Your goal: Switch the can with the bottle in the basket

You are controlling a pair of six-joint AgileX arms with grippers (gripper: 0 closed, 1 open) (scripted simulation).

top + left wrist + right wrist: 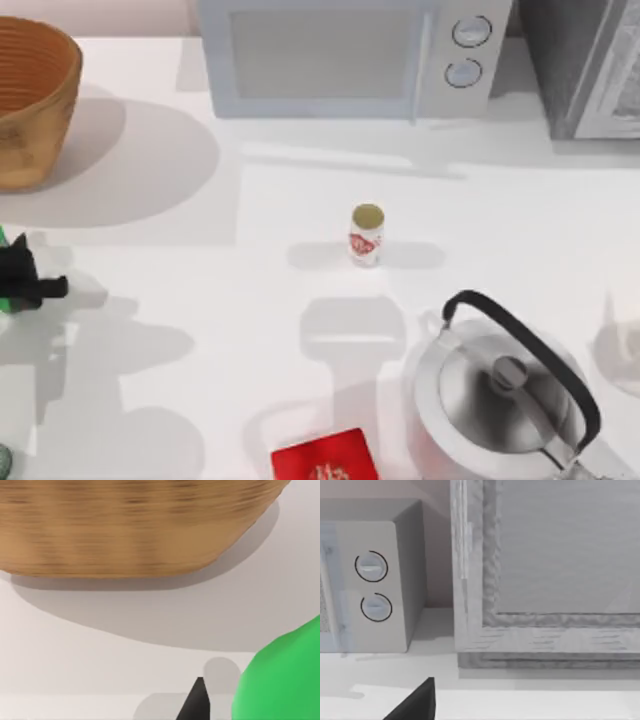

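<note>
The brown basket (30, 100) stands at the table's back left; in the left wrist view its wall (140, 525) rises just beyond my gripper. At the top view's left edge, in front of the basket, my left gripper (25, 280) is shut on the green bottle (8, 303). Green pokes out on both sides of the black gripper. In the left wrist view the bottle (285, 680) bulges right beside one dark fingertip (197, 700). The white can (367, 235) with red print and a tan top stands upright mid-table, apart from both arms. My right arm is parked, and one dark finger (417, 702) shows, set wide.
A microwave (340, 55) and a grey cabinet (590, 60) line the back edge. A steel kettle (510, 390) with a black handle sits front right of the can. A flat red box (325, 460) lies at the front edge.
</note>
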